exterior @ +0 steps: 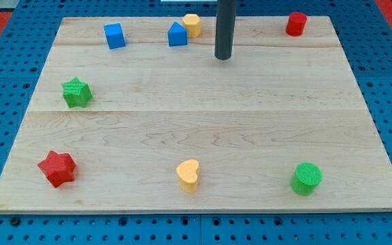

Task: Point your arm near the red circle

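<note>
Nearest the camera, along the lower edge of the frame, three blocks sat on the pale wooden board (pixel 203 129): a red star (pixel 57 168) at the lower left, a yellow heart (pixel 188 175) near the bottom centre, and a green cylinder (pixel 306 178) at the lower right, each well apart from the others. Farther up, a green star (pixel 76 92) lay alone near the left edge at mid-height. Along the top of the frame a blue cube (pixel 114 35) stood at the upper left, and to its right a second blue block (pixel 177 34), of a house-like shape, sat touching or just beside a yellow hexagonal block (pixel 192 24). The red circle (pixel 296 23), a short upright cylinder, stood in the upper right corner of the board, close to the top edge. The dark rod came down from the top of the frame, and my tip (pixel 223 57) rested on the board in the upper centre, between the blue-and-yellow pair and the red circle, nearer the pair and clearly apart from the red circle, touching no block. The arm carried no jaws, only the straight rod, so it held nothing. Around the board lay a blue perforated table (pixel 5 75).
</note>
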